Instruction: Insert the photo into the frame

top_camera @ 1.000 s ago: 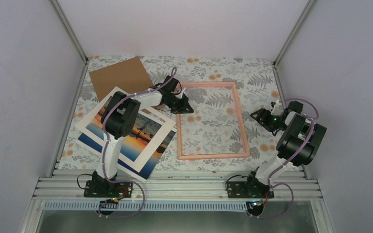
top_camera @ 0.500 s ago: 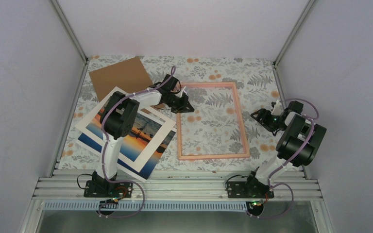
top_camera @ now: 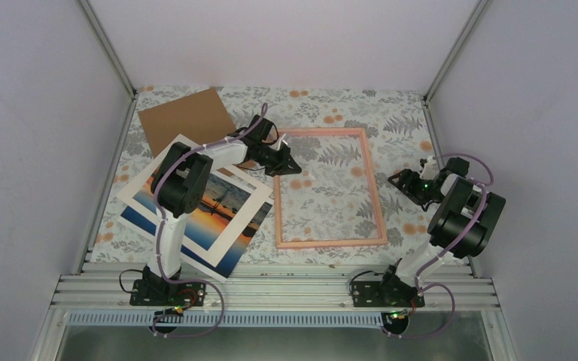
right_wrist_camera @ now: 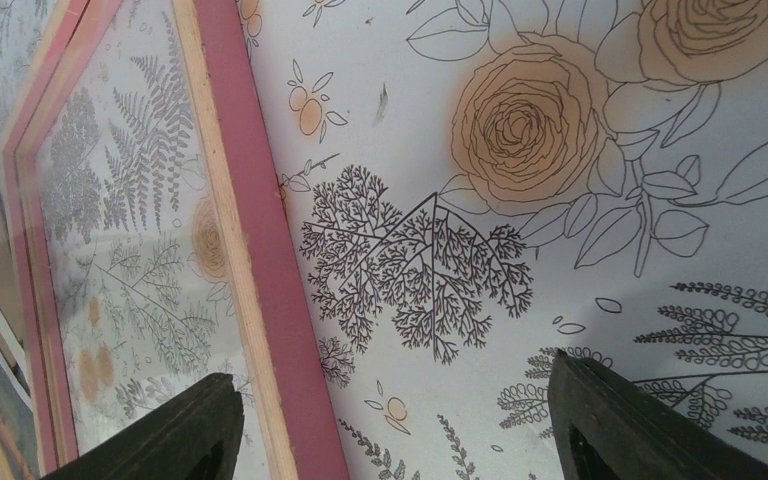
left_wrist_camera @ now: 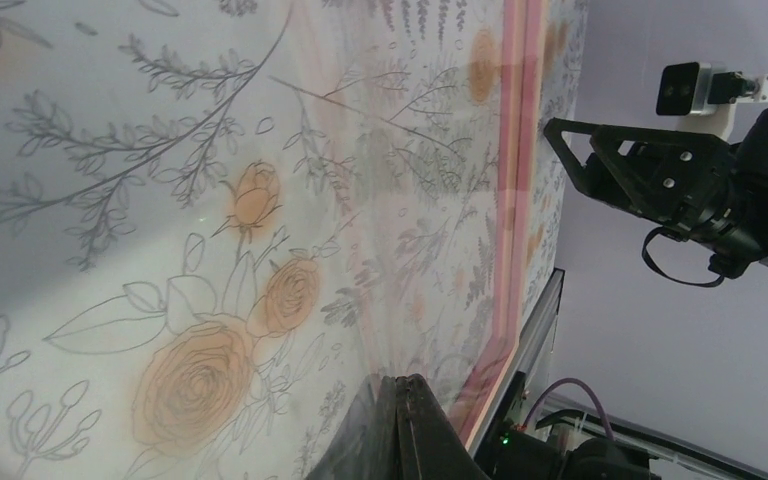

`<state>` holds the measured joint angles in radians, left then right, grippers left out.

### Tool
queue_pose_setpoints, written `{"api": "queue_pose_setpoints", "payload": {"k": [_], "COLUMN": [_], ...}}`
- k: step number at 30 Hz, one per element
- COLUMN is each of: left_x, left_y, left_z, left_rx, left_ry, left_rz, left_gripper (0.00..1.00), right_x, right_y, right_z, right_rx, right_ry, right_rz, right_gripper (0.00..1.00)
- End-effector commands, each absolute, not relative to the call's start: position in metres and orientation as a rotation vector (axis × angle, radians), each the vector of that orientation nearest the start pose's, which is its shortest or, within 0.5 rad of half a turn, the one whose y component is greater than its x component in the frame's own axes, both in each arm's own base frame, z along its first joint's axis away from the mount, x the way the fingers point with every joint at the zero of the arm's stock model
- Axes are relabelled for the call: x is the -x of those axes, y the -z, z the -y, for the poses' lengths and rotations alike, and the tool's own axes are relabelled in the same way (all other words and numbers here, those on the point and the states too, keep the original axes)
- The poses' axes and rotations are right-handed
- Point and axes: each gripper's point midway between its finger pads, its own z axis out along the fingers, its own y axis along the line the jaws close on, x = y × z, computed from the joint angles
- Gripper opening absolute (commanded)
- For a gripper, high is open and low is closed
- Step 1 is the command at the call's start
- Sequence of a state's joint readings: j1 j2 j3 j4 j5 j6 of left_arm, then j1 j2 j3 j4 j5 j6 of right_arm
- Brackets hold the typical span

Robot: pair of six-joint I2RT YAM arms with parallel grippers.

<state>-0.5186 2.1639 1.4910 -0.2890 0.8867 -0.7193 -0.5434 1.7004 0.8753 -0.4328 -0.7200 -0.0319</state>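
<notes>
On the left gripper [top_camera: 291, 168], shut tight by the left rail of the frame [top_camera: 373, 188], no hold visible; on the right gripper [right_wrist_camera: 400, 410], spread wide and empty beside it; for the photo [top_camera: 222, 207], flat under the mat [top_camera: 260, 199], left of the frame

This is a robot test cell in a lab, not a lived-in room. Plain pale walls [top_camera: 286, 37] box the space in on three sides, joined by bare aluminium posts [top_camera: 108, 49] that slant up at the upper left and upper right of the overhead view. Along the bottom, a ribbed aluminium rail [top_camera: 286, 289] has two robot arms bolted to it by their bases, the left arm [top_camera: 177, 188] and the right arm [top_camera: 459, 214], with purple cables [top_camera: 221, 310] looping loose. A printed floral cover lies over the bench [top_camera: 323, 101]. At the upper right of the left wrist view, a small camera [left_wrist_camera: 695, 88] is mounted on the right arm's wrist.
</notes>
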Motion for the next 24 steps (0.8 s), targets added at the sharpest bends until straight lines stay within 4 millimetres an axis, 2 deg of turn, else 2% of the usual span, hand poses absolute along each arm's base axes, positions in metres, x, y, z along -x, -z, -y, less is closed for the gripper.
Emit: {"api": "queue_pose_setpoints", "payload": {"k": [1,4,6,12,24], "left_x": [-0.364,-0.365,-0.365,-0.369,-0.376], "left_y": [-0.091,-0.089,-0.087,-0.083,-0.086], "left_z": [0.362,0.361,0.361,0.361,0.353], "left_rx": [-0.122,-0.120,-0.120,-0.125,-0.143], "left_ry": [1.587,1.576,1.573,1.545,1.406], "left_rz": [-2.759,-2.765,-2.768,-2.770,-2.775], "left_gripper": [0.02,0.02,0.02,0.03,0.32], "right_x": [-0.341,-0.341,-0.342,-0.342,-0.342], "right_y": [-0.049,-0.049,-0.059,-0.059,-0.060], "right_z": [0.072,0.072,0.073,0.073,0.073], "right_rx": [-0.475,-0.475,-0.458,-0.459,-0.454], "right_ry": [-0.775,-0.777,-0.756,-0.756,-0.751], "right_rz": [-2.466,-2.466,-2.448,-2.447,-2.445], "right_gripper": [0.76,0.76,0.76,0.76,0.76]}}
